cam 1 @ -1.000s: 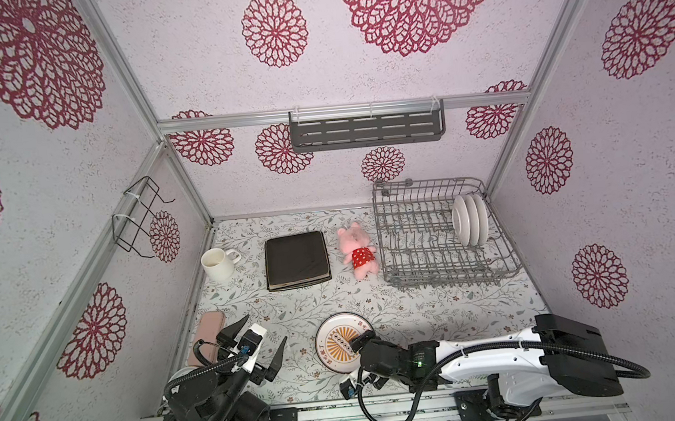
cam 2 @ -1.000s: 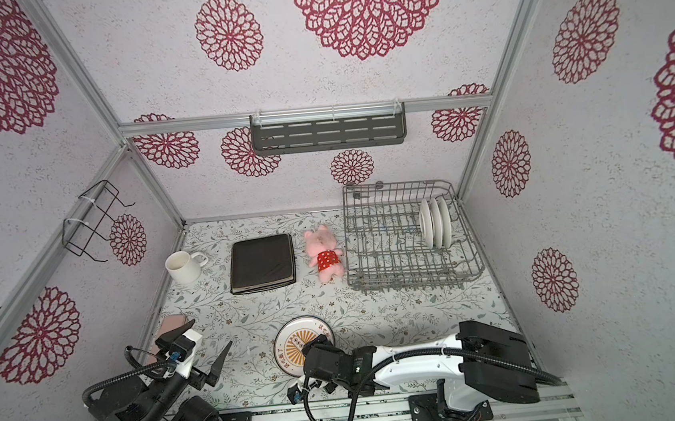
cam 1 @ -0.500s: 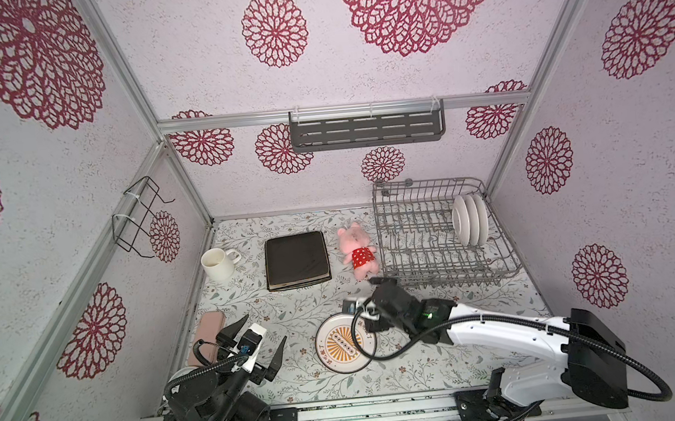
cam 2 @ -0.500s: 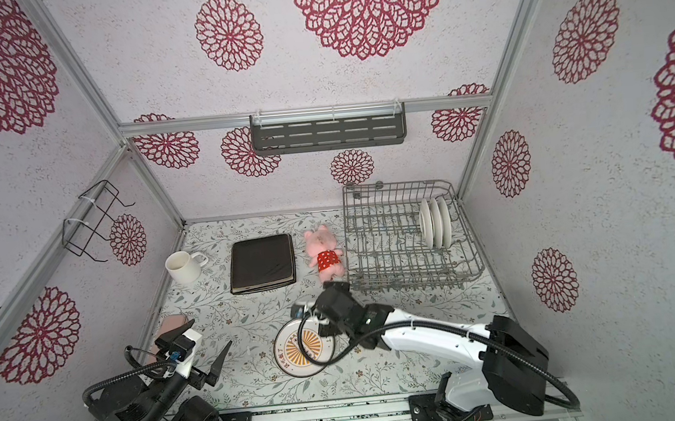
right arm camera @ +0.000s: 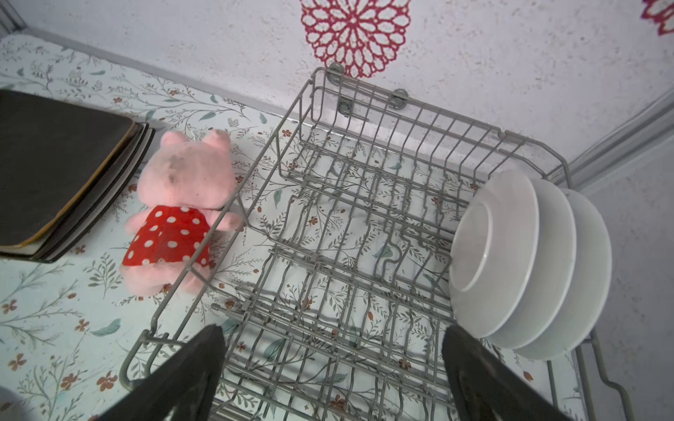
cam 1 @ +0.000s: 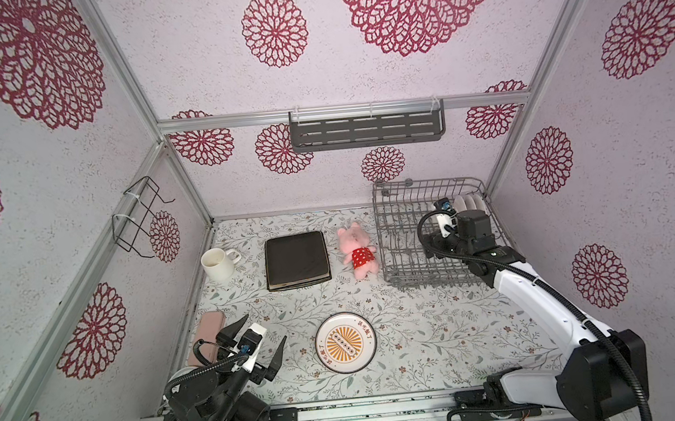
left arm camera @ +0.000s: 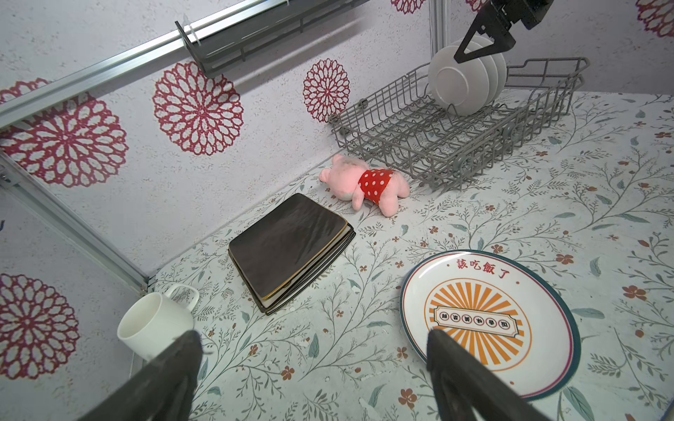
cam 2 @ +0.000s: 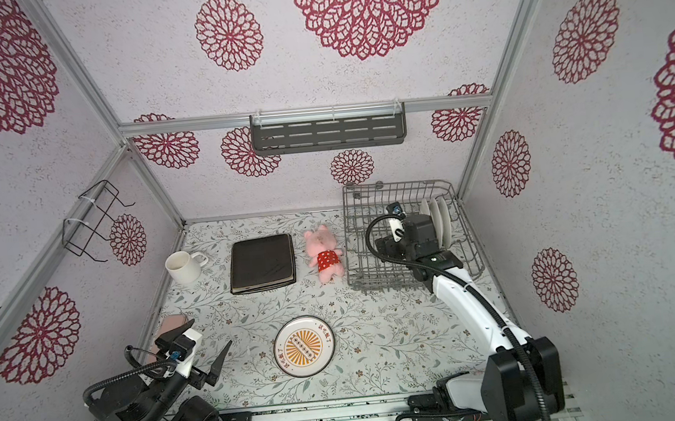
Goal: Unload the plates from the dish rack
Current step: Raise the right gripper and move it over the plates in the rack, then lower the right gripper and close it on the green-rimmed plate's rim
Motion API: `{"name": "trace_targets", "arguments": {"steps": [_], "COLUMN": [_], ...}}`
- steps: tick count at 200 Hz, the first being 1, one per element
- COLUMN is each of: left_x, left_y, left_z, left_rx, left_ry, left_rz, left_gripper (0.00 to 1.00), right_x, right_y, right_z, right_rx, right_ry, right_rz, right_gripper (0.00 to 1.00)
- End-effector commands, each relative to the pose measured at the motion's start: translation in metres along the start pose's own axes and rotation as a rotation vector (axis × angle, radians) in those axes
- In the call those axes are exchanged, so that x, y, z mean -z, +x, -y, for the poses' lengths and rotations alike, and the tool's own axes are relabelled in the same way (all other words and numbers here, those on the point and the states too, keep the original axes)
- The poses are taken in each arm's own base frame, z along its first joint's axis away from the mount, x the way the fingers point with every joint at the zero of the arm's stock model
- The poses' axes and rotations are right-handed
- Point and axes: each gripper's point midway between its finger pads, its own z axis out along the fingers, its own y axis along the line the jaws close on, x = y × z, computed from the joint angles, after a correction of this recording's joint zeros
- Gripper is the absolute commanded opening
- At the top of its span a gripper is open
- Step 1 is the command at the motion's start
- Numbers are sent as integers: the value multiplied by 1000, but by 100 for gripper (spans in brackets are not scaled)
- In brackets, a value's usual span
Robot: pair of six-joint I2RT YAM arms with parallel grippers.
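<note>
White mug (cam 1: 217,264) stands far left by the wall, and a flat pink thing (cam 1: 210,333) lies nearer me; what it is I cannot tell. My left gripper (cam 1: 266,327) hangs high over the near left of the table (cam 1: 422,337), its jaws spread wide and holding nothing; the left wrist view shows only bare cloth between them. Further back lies a stack of square plates (cam 1: 296,261), a dark one on top and a cream edge showing beneath it. Right of my left gripper a round plate (cam 1: 345,343) with an orange printed face lies flat near the front, apart from everything else. A pink pig (cam 1: 357,251) lies between the stack and the rack (cam 1: 409,195), just beside the rack's wall. My right gripper (right arm camera: 333,368) hovers over the rack, jaws spread, nothing between them. Three white plates (right arm camera: 529,262) stand on edge at the rack's right end, close beside one jaw, and my arm partly hides them in both top views
</note>
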Motion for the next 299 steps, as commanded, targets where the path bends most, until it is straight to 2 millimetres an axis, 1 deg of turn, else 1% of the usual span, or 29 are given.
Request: {"name": "trace_targets", "arguments": {"steps": [1,22,41,80,96,112,129,152,185,227,250,299], "left_x": [-5,-6,-6,-4,-4,-4,-4,-4,-6,-6,-6,-7], "left_y": [-1,0,0,-1,-2,-1,-1,0,0,1,0,1], "left_z": [5,7,8,7,7,7,7,7,7,7,8,8], "left_rx": [-25,-28,-29,-28,-27,-27,-27,-29,-30,-28,-29,-28], "left_ry": [25,37,42,36,35,34,35,35,35,37,38,38], "left_rz": [7,0,0,8,11,10,9,5,0,-5,-5,-8], "left_gripper": [97,97,97,97,97,98,97,97,97,97,97,97], "right_x": [11,5,-8,-42,-56,-69,-77,-81,-81,-85,-87,-89], "right_y": [-40,-49,-55,-63,-60,-53,-45,-39,-30,-17,-9,-4], "right_z": [22,48,66,92,101,108,117,126,138,142,149,151], "right_rx": [-112,-162,-206,-291,-323,-335,-341,-332,-335,-344,-348,-343], "right_ry": [-22,3,16,-23,-38,-31,-7,20,54,67,103,105], "right_rz": [82,81,66,17,-5,-36,-66,-83,-97,-123,-141,-149], "right_gripper": [94,93,91,76,72,68,66,66,64,61,57,53]}}
